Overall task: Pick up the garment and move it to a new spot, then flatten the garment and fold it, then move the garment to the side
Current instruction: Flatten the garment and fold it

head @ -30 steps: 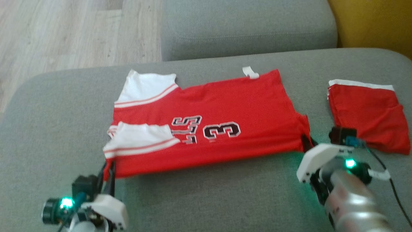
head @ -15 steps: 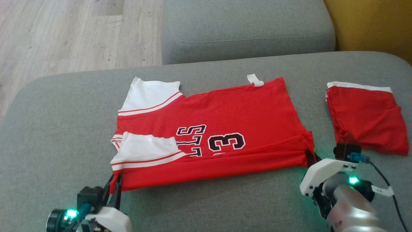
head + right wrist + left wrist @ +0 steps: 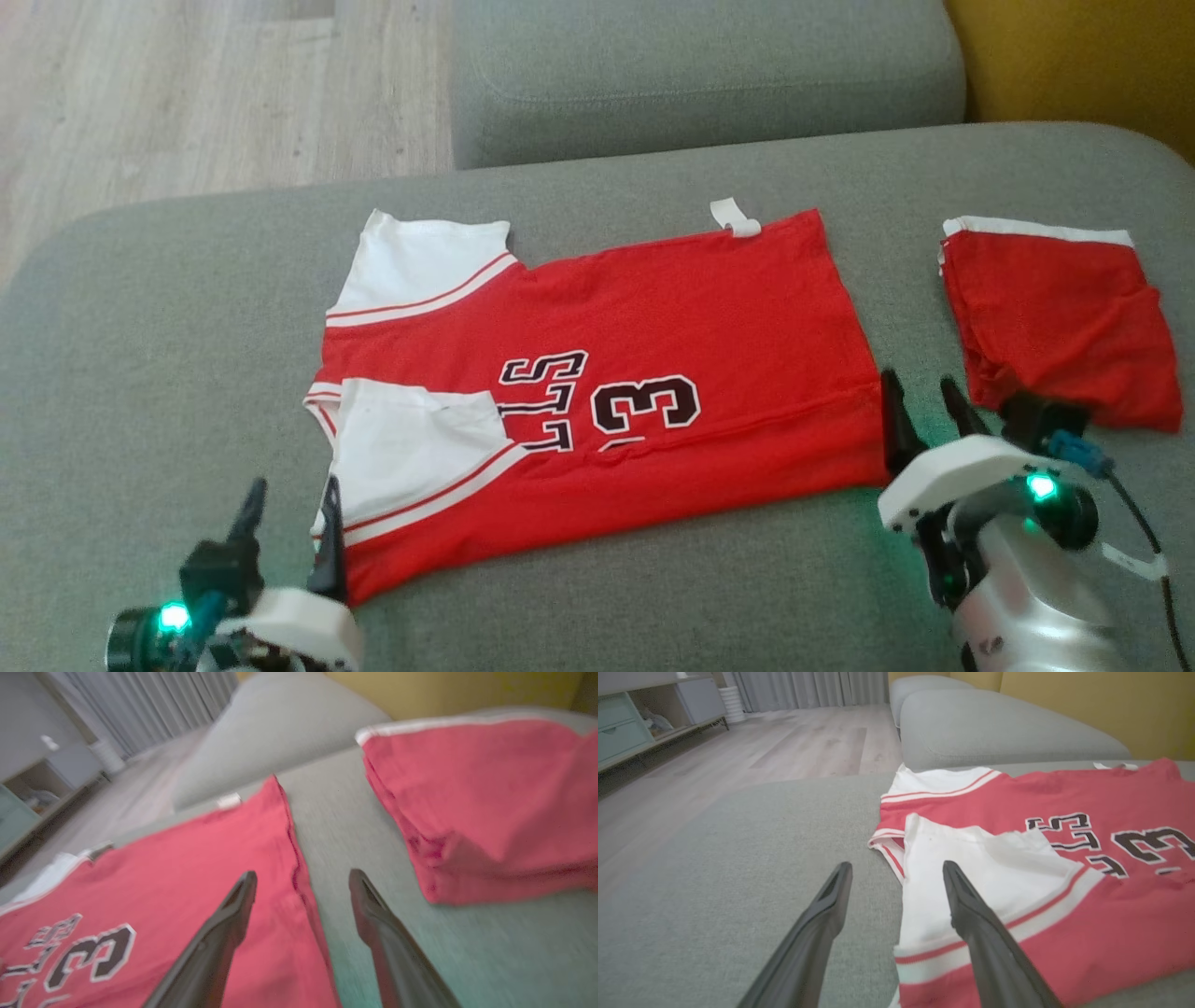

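Garment: red jersey (image 3: 597,373), flat on the grey cushion (image 3: 168,308), near edge doubled over.
Left end effector (image 3: 292,490): spread, empty, near-left corner.
Right end effector (image 3: 918,383): spread, empty, astride near-right hem.
Rationale: paired corner stations likely keep the fold even.
Neighbour: folded red piece (image 3: 1055,317), right, apart.

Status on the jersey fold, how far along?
Done: jersey lies flat on the sofa cushion, near sleeve folded in over the chest. In hand: nothing; left claw and right claw stand open at its near corners. Left: the far sleeve is still out, so more folds, then the move to the side.
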You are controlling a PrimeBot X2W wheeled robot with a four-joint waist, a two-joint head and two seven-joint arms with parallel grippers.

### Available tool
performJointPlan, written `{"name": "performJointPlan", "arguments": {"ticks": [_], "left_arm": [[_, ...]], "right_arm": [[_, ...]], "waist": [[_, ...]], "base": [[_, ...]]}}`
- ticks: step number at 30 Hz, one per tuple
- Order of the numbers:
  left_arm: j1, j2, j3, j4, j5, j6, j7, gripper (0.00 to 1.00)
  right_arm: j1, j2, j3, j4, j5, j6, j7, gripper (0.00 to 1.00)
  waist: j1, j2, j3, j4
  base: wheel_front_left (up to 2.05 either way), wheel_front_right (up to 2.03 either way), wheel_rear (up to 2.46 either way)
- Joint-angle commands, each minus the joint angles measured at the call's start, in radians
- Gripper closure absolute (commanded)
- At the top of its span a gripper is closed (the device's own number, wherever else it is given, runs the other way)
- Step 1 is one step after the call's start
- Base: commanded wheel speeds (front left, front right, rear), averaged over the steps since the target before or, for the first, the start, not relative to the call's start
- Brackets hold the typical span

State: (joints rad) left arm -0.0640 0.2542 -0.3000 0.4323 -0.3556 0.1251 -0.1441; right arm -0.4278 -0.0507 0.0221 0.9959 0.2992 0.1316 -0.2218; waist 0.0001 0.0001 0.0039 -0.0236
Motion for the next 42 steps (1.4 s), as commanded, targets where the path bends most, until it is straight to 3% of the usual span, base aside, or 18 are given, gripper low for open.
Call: {"name": "performJointPlan", "arguments": {"ticks": [1,5,9,13,16,20,23,27,34,42], "left_arm": [[-0.079,0.004,0.057,-0.032,-0.011,0.018,-0.041,0.00],[-0.108,-0.015,0.100,-0.067,-0.024,0.036,-0.098,0.00],[-0.141,-0.024,0.133,-0.128,-0.011,0.027,-0.116,0.00],[-0.194,-0.012,0.165,-0.200,0.025,-0.006,-0.117,0.00],[-0.260,0.027,0.155,-0.182,0.044,-0.058,-0.117,0.00],[-0.407,0.117,0.129,-0.118,0.073,-0.131,-0.036,0.00],[-0.518,0.195,0.091,-0.061,0.112,-0.185,0.076,0.00],[-0.647,0.259,0.055,0.045,0.104,-0.232,0.223,0.00],[-0.806,0.341,0.025,0.230,0.015,-0.254,0.388,0.00],[-0.915,0.371,-0.058,0.310,-0.074,-0.256,0.409,0.00]], "right_arm": [[0.001,0.000,0.045,-0.097,0.025,-0.001,-0.023,0.00],[0.066,0.000,0.097,-0.302,0.104,-0.001,-0.036,0.00],[0.130,0.000,0.097,-0.488,0.087,-0.001,-0.039,0.00],[0.172,0.000,0.082,-0.621,0.067,-0.001,-0.040,0.00],[0.180,0.000,0.071,-0.679,0.060,-0.001,-0.040,0.00],[0.177,0.000,0.069,-0.727,0.056,-0.001,-0.040,0.00],[0.162,0.001,0.070,-0.765,0.072,-0.001,-0.040,0.00],[0.148,0.001,0.063,-0.830,0.097,-0.001,-0.040,0.00],[0.130,0.001,0.102,-0.873,0.140,-0.001,-0.040,0.00],[0.119,0.001,0.156,-0.890,0.152,-0.001,-0.040,0.00]], "waist": [[-0.0001,-0.0001,0.015,-0.003],[-0.0001,-0.0001,0.044,-0.011],[-0.0001,-0.0001,0.085,-0.022],[-0.0001,-0.0001,0.134,-0.041],[-0.0001,-0.0001,0.177,-0.055],[-0.0001,-0.0001,0.232,-0.082],[-0.0001,-0.0001,0.278,-0.108],[-0.0001,-0.0001,0.331,-0.143],[-0.0001,-0.0001,0.420,-0.211],[-0.0001,-0.0001,0.487,-0.232]], "base": [[0.00,0.00,0.00],[0.00,0.00,0.00],[0.00,0.00,0.00],[0.00,0.00,0.00],[0.00,0.00,0.00],[0.00,0.00,0.00],[0.00,0.00,0.00],[0.00,0.00,0.00],[0.00,0.00,0.00],[0.00,0.00,0.00]]}}
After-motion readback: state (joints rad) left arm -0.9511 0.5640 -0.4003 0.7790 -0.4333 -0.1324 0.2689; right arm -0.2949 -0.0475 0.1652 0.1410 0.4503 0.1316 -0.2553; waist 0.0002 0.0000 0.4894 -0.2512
